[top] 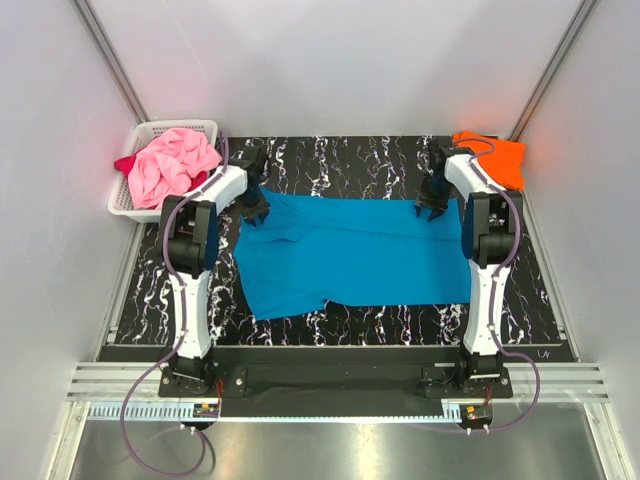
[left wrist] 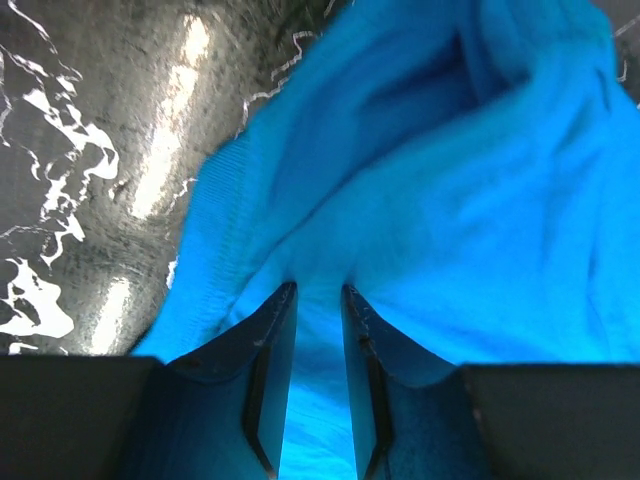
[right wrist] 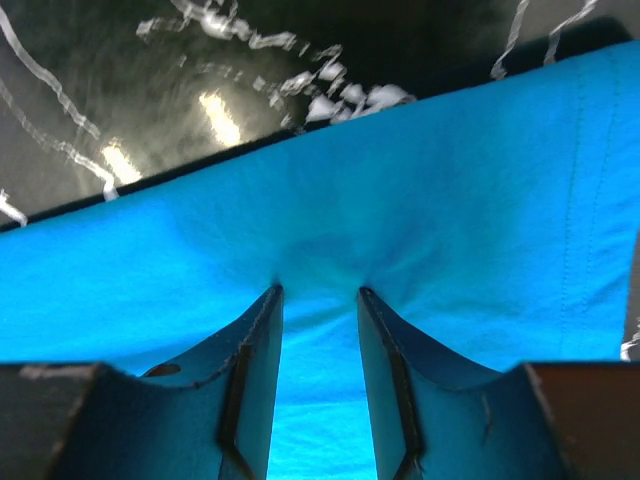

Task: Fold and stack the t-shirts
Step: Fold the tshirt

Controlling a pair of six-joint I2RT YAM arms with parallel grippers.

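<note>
At the far left, a white lattice basket (top: 122,205) holds the pink t-shirt (top: 172,165), bunched in a heap, with a bit of the dark red t-shirt (top: 124,163) showing beneath it at the basket's edge. Just right of the basket, the left gripper (left wrist: 318,290) is closed to a narrow gap on the far left corner of the turquoise t-shirt (top: 350,250). Its fingers (left wrist: 275,330) rest on the blue cloth, with no fold pinched between them. The turquoise t-shirt lies spread across the middle of the black marbled table (top: 330,160), between the two arms and mostly flat. At the shirt's far right edge, the right gripper (right wrist: 320,292) stands a little wider than the left one, and it too rests on the cloth, which pulls into small creases at its fingertips (right wrist: 255,340). Beyond that arm, the orange t-shirt (top: 495,160) lies at the far right corner of the table, apart from the turquoise one.
</note>
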